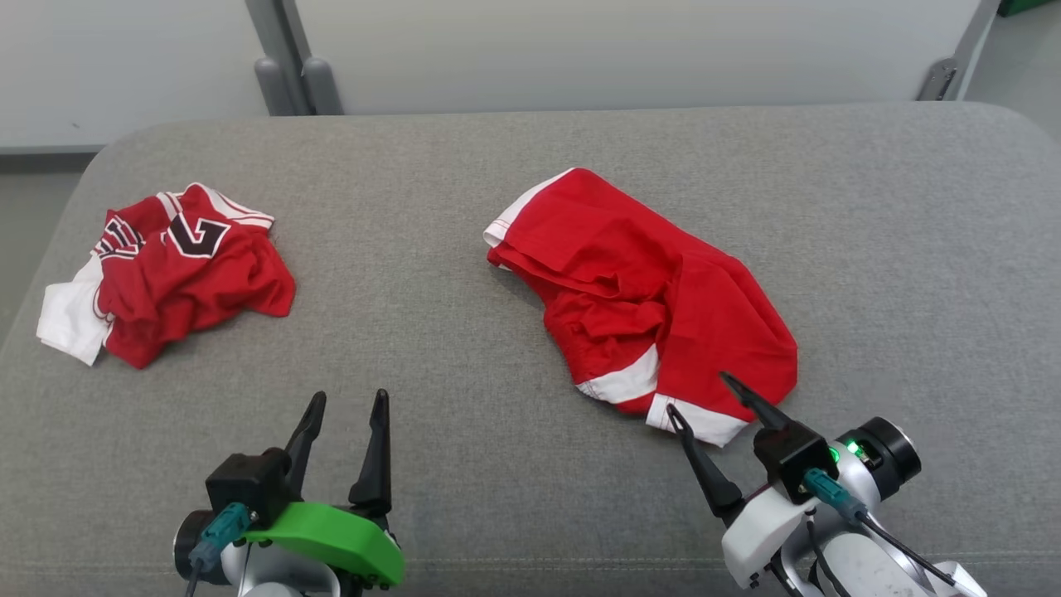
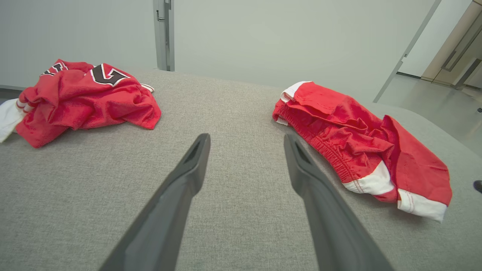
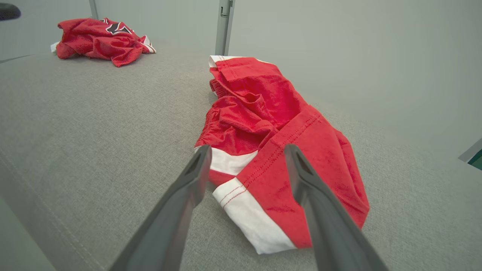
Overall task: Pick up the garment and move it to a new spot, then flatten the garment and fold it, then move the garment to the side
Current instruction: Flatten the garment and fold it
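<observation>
1. Step in hand, as I read it: the first pick-up, not yet made. Red shorts (image 1: 646, 290) lie crumpled right of centre on the grey bench (image 1: 464, 373); nothing is gripped.
2. Right gripper (image 1: 698, 393): jaws wide, tips at the shorts' near edge. Left gripper (image 1: 350, 395): also wide, over bare bench.
3. Next move likely calls for lowering the right gripper and pinching the edge. The bunched layers may lift together.
4. Head view gives the layout, with a crumpled jersey (image 1: 182, 274) far left. Right wrist view shows the white hem (image 3: 244, 214) lying between the fingers. Left wrist view shows the gathered waistband (image 2: 327, 150).
</observation>
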`<state>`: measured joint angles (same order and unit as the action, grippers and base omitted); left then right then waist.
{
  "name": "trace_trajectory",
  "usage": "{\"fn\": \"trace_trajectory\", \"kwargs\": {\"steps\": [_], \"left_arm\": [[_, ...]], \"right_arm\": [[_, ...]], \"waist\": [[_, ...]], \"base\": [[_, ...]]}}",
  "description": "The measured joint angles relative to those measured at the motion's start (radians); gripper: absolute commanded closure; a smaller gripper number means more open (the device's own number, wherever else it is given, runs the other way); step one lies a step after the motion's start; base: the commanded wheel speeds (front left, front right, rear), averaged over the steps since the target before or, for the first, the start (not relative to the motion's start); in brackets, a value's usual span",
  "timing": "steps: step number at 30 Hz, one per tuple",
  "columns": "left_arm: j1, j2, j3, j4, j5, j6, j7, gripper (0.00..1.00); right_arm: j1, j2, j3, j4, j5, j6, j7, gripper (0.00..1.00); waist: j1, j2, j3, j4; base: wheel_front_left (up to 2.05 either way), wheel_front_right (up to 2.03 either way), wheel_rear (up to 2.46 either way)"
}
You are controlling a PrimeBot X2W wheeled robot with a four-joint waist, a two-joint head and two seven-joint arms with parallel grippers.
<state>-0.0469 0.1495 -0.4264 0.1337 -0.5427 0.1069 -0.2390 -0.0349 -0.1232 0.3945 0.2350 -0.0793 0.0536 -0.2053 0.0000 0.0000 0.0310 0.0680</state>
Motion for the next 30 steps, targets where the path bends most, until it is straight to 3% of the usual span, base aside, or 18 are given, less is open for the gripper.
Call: {"fn": "trace_trajectory", "kwargs": {"steps": [19, 30], "left_arm": [[-0.018, -0.039, -0.035, -0.053, -0.008, -0.011, -0.001, 0.00], [-0.019, -0.038, -0.025, -0.073, -0.008, -0.011, -0.001, 0.00]], "right_arm": [[-0.166, -0.005, 0.058, 0.196, -0.057, 0.042, 0.117, 0.00], [-0.210, 0.009, 0.042, 0.270, -0.040, 0.043, 0.122, 0.00]], "waist": [[0.0000, 0.0000, 0.062, 0.157], [0.0000, 0.0000, 0.099, 0.169]], "base": [[0.00, 0.00, 0.00], [0.00, 0.00, 0.00]]}}
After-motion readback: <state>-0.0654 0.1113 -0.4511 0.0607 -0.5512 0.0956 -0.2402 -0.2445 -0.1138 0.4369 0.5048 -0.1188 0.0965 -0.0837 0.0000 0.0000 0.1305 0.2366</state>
